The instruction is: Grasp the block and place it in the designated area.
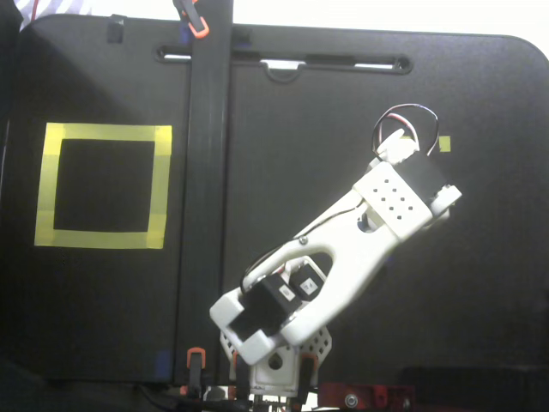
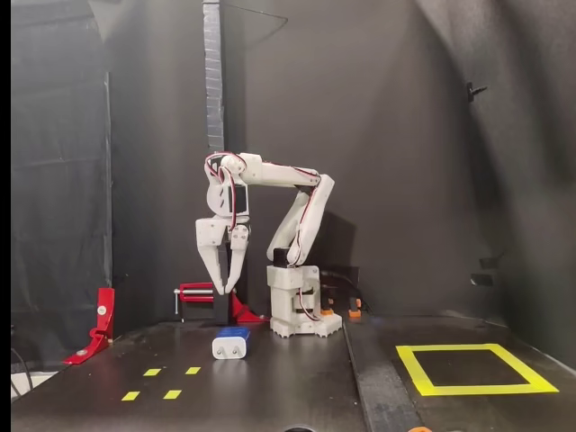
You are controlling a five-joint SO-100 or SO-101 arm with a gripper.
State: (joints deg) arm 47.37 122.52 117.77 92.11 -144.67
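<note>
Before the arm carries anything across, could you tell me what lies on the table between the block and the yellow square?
In the side fixed view, only the arm's base and a table seam lie between the block and yellow square.

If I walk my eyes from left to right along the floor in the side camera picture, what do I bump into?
Red clamp → little yellow tape squares → blue block, with the gripper hanging just above it → white arm base → big yellow tape square.
</note>
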